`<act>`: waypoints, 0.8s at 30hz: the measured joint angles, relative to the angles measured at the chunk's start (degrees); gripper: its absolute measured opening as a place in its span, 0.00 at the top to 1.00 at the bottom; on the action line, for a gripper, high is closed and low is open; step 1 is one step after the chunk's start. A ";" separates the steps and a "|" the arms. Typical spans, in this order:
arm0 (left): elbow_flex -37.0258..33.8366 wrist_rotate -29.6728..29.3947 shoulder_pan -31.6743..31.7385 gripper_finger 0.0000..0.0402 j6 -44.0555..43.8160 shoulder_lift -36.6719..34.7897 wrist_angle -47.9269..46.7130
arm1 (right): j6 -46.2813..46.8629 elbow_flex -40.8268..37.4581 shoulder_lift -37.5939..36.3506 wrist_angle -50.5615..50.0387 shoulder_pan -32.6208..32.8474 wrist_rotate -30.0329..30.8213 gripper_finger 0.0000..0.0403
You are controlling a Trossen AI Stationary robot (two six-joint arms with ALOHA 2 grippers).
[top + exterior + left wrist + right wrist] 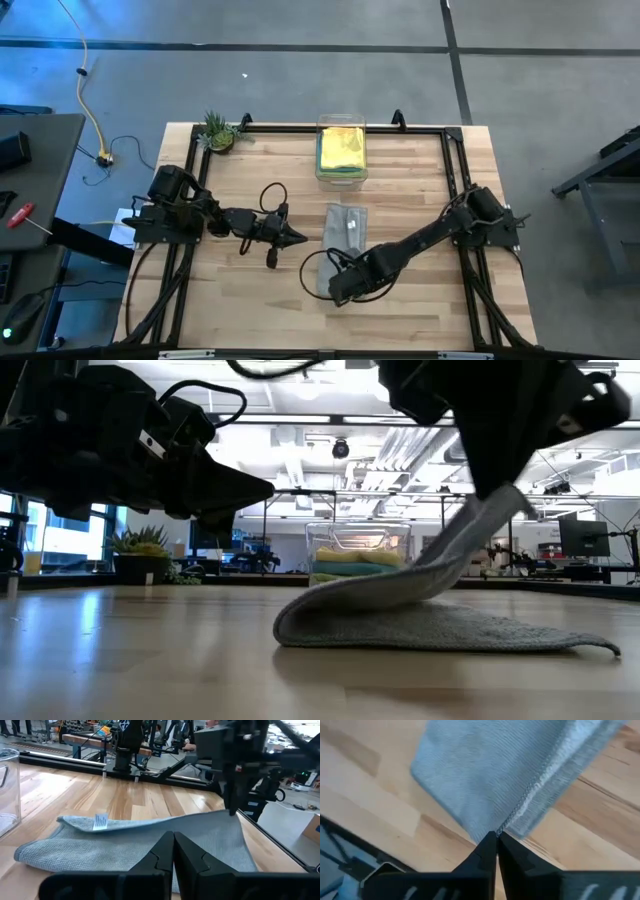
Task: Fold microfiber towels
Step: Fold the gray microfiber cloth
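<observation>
The grey towel (342,243) is lying on the table (420,190), partly flat and partly being lifted. In the low view its one end (470,535) is rising in a slope up to the right gripper (500,490), while the rest (440,628) is resting flat on the wood. The right gripper's fingers (492,851) are pressed together on the hemmed edge of the grey towel (520,765), which is hanging just beyond the fingertips over the boards. In the high view the right gripper (340,287) is sitting at the near end of the cloth, with its arm reaching across from the right side of the table.

The left gripper (292,237) is waiting just beside the towel's left edge, its fingers (172,855) closed together with nothing between them. Past those fingertips the grey towel (125,837) is spreading across the table, a small white label (100,821) showing on its far fold.

Beyond the grey towel, well apart from both grippers, a clear plastic bin (341,150) is standing near the table's far edge, holding folded towels (342,148) with yellow on top. A small potted plant (218,131) is sitting at the far left corner.
</observation>
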 joint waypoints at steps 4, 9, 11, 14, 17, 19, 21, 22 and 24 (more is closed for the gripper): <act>0.00 0.00 0.00 1.00 0.00 0.00 0.01 | 1.52 0.00 0.62 -1.42 -0.02 -2.78 0.99; 0.00 0.00 0.00 1.00 0.00 0.00 -0.49 | -0.44 -0.07 2.78 -0.99 0.00 -3.89 0.95; 0.00 0.00 0.00 1.00 0.00 0.00 -0.82 | -1.64 -0.07 2.91 -0.99 0.00 -4.30 0.89; 0.00 0.00 0.01 1.00 0.00 0.00 -1.27 | -3.39 0.20 2.33 -2.96 -0.36 -4.44 0.78; 0.00 0.00 0.01 1.00 0.00 0.00 -1.25 | -4.95 2.61 0.48 -9.59 -1.32 -1.65 0.65; 0.00 0.00 0.00 1.00 0.00 0.00 -1.25 | -7.24 3.74 -0.72 -12.96 -2.21 1.93 0.58; 0.00 0.00 0.02 1.00 0.00 0.00 -1.22 | -10.63 3.82 -1.27 -13.43 -3.62 5.81 0.54; -0.02 -0.24 0.00 1.00 0.00 0.00 -1.22 | -12.54 3.81 -1.27 -13.07 -4.48 7.56 0.55; -0.16 -1.17 0.01 1.00 0.00 0.00 -1.20 | -17.09 2.33 -1.24 -9.75 -6.61 10.29 0.60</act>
